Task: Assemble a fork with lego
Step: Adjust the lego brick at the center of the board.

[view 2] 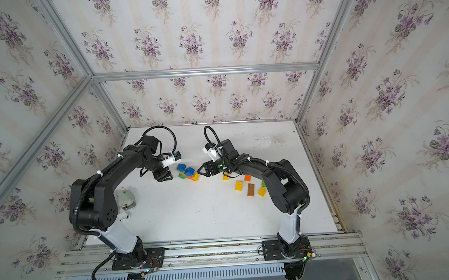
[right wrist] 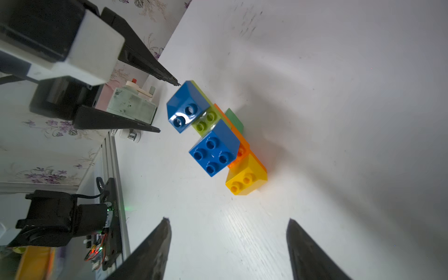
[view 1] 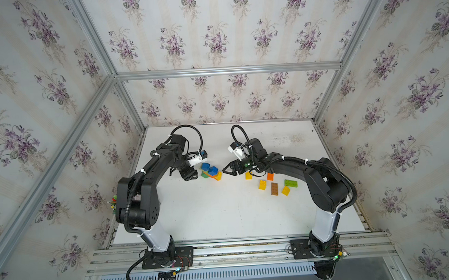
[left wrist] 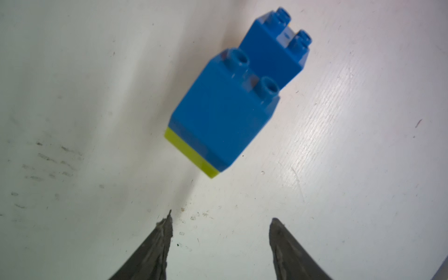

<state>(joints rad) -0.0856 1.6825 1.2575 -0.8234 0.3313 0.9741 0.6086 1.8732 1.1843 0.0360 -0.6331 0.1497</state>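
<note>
Top views: high up, near edge, looking down on whole counter (view 1: 221, 218). Wrist cams: close, low, both facing lego stack (left wrist: 225, 109) from opp. sides.

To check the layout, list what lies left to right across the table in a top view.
In order: left claw → built bricks → right claw → brown brick → green brick.

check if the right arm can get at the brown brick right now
Probably yes. The brown brick lies flat and uncovered, apart from the yellow bricks either side. The open right gripper points toward the stacked bricks, so it would have to pull back.
</note>
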